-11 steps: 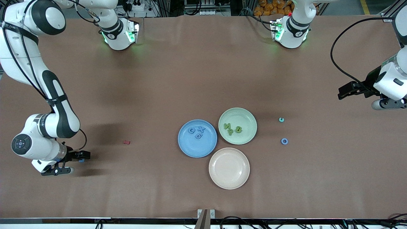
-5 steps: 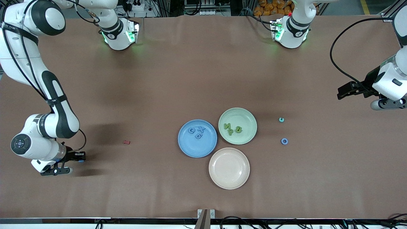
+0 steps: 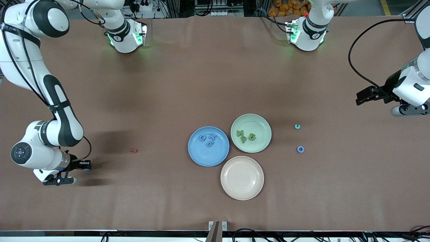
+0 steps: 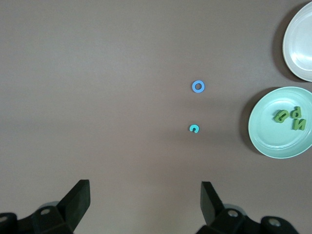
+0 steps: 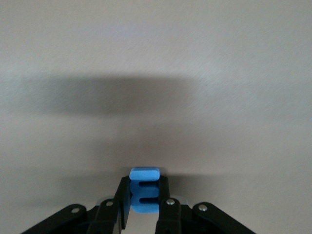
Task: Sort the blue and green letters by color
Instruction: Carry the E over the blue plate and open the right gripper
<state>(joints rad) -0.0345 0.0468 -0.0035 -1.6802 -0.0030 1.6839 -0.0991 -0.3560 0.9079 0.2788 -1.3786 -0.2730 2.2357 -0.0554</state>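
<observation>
Right gripper (image 3: 85,167) is down at the worktop (image 3: 168,84) toward the right arm's end, its jaws closed on a small blue letter (image 5: 145,190); in the right wrist view the piece sits pinched between the two fingers (image 5: 125,202), its top edge poking out past them. Whether it has left the surface yet I cannot tell.

Left gripper (image 3: 364,95) hangs over the left arm's end of the worktop, jaws spread wide and empty; that arm waits.

Plates are grouped near the middle: the blue plate (image 3: 198,158) carries three blue letters (image 3: 208,139), the green plate (image 3: 258,146) carries three green letters (image 3: 244,135), and the cream plate (image 3: 242,193), nearest the front camera, has nothing in it. Loose pieces on the worktop: a blue ring (image 3: 300,149) and a teal C (image 3: 297,126) between the green plate and the left arm's end, and a dark red letter (image 3: 133,150) nearer the right gripper.

Step in hand, as I judge it: pick-up of a blue piece. Next move calls for a lift, a carry across to the blue plate, and a release over it without disturbing the three already there.
</observation>
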